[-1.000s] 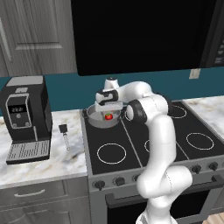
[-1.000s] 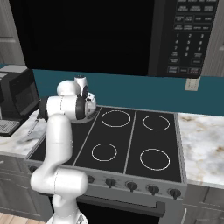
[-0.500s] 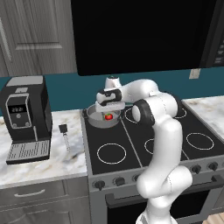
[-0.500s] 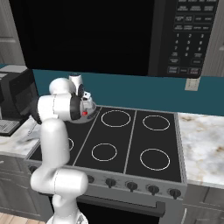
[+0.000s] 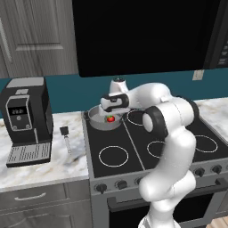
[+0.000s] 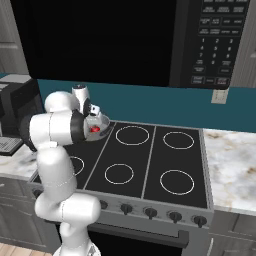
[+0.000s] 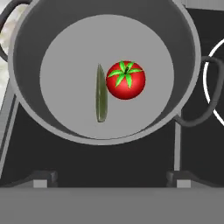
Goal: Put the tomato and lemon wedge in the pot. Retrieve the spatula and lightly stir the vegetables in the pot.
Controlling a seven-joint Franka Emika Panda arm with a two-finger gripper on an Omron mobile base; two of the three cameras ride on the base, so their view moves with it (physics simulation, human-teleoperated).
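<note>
The grey pot [image 7: 109, 127] sits on the stove's back left ring. Inside lie the red tomato [image 7: 126, 80] and, touching it, the thin green-yellow wedge [image 7: 101, 94]; bare floor surrounds them. The spatula [image 5: 66, 137] lies on the table, well apart. The gripper [image 7: 109, 178] is spread wide, empty, tips partly cut off.

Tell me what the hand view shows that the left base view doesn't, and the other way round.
Hand view alone: the lemon wedge lying on the pot floor right beside the tomato, and the open hand with nothing between its fingertips. Left base view alone: the spatula lying on the marble counter next to the coffee machine, and the arm reaching over the stove. Both: the pot on the back left burner with the tomato inside it.
</note>
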